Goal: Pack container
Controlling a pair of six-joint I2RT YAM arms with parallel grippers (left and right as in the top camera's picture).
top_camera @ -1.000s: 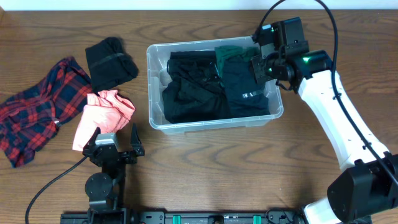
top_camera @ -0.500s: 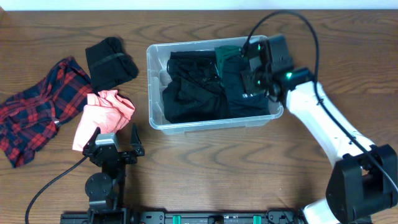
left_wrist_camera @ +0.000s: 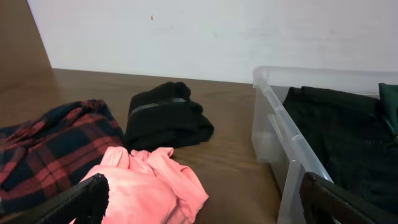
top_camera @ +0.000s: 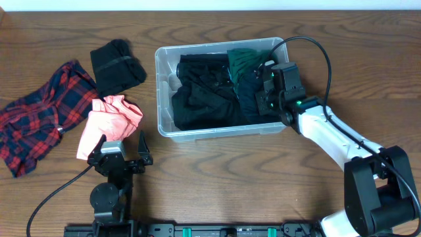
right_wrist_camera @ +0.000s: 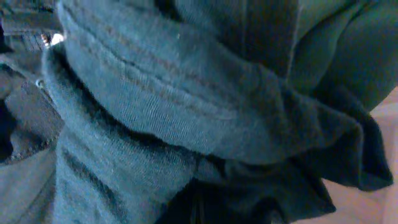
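The clear plastic container (top_camera: 160, 99) stands mid-table, holding black clothes (top_camera: 200, 95), a dark teal garment (top_camera: 250, 99) and a green one (top_camera: 245, 60). My right gripper (top_camera: 268, 92) is down inside the container's right end, pressed into the teal garment. That garment (right_wrist_camera: 155, 93) fills the right wrist view and hides the fingers. My left gripper (top_camera: 122, 153) is open and empty at the table's front left, just in front of a pink cloth (top_camera: 108, 118). In the left wrist view the open fingers (left_wrist_camera: 205, 205) frame the pink cloth (left_wrist_camera: 149, 186) and the container's wall (left_wrist_camera: 292, 140).
A folded black garment (top_camera: 115, 66) lies left of the container; it also shows in the left wrist view (left_wrist_camera: 165, 115). A red and navy plaid shirt (top_camera: 39, 118) lies at the far left, likewise in the left wrist view (left_wrist_camera: 50, 143). A white wall backs the table.
My right arm has swung left and down from the container's right rim into its right end, onto the teal garment. The left arm has not moved.
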